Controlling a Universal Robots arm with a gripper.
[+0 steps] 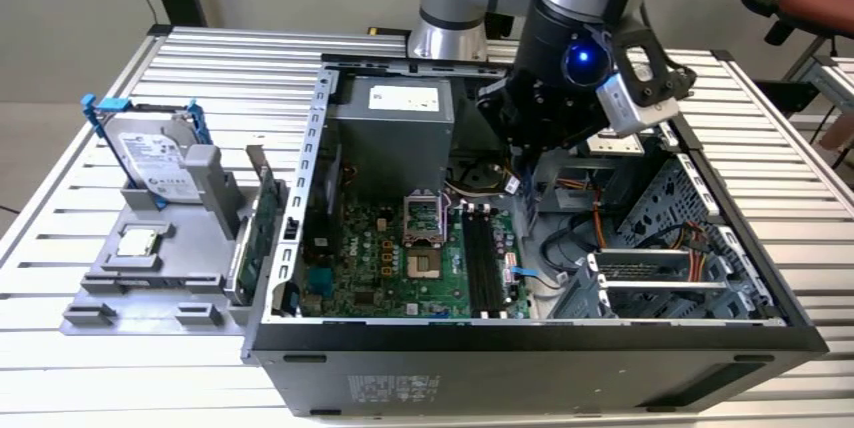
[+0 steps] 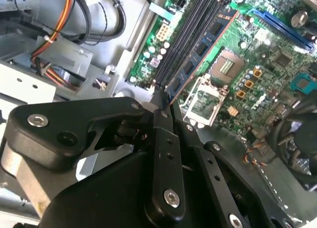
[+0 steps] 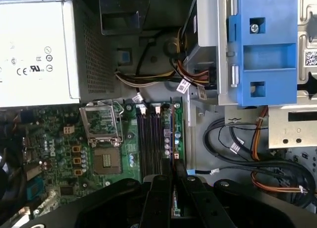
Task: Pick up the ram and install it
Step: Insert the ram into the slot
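Gripping thin dark blue-green ram stick [image 2: 198,52] by its near end between closed black pincer [image 2: 162,100] fingers, edge-on over black memory slots [image 2: 184,37] of green motherboard [image 2: 267,64], inside open grey computer case [image 1: 747,278] on slatted metal bench [image 1: 54,198].

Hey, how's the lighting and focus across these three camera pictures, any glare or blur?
Exterior view: even light, blue lamp glowing on the arm's wrist. Second wrist view: gripper close and soft, motherboard brightly lit. First wrist view: power supply glary white, case interior shadowed.
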